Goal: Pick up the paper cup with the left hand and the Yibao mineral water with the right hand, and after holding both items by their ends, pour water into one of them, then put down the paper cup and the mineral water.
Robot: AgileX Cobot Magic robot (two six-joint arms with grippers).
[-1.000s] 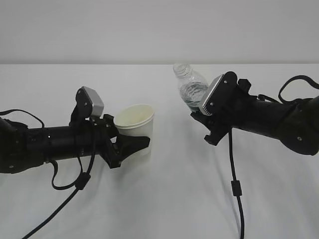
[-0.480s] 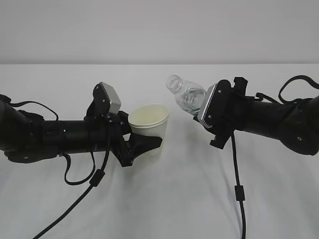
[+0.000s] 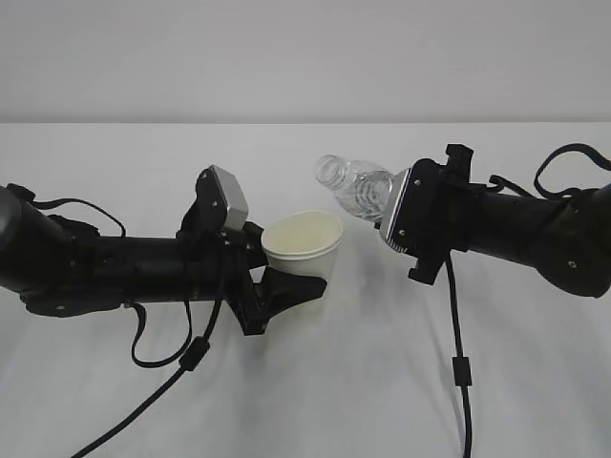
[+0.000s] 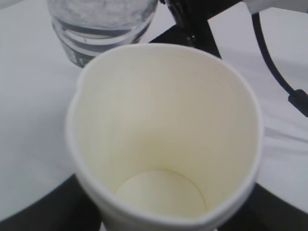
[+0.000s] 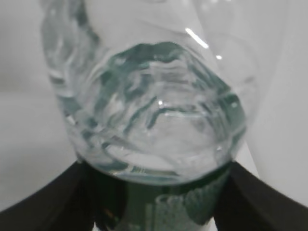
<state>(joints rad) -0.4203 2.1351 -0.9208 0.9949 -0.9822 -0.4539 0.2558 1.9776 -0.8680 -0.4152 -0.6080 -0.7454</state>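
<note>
My left gripper [image 3: 286, 284] is shut on the white paper cup [image 3: 304, 246] and holds it above the table, its mouth facing up. The left wrist view looks into the cup [image 4: 163, 139]; its cream inside looks dry. My right gripper [image 3: 393, 218] is shut on the Yibao mineral water [image 3: 358, 186] and holds it tilted left, its open neck just above and right of the cup's rim. The bottle's neck shows behind the cup in the left wrist view [image 4: 98, 26]. In the right wrist view the bottle [image 5: 154, 106] fills the frame, water inside, green label between the jaws.
Both arms hang over a white table [image 3: 334, 401]. Black cables [image 3: 181, 367] [image 3: 458, 363] trail from the left arm and the right arm toward the table's front. A plain grey wall stands behind.
My left arm has moved right with the cup, toward the bottle. My right gripper has tilted the bottle further left, so its neck now hangs near the cup's rim.
</note>
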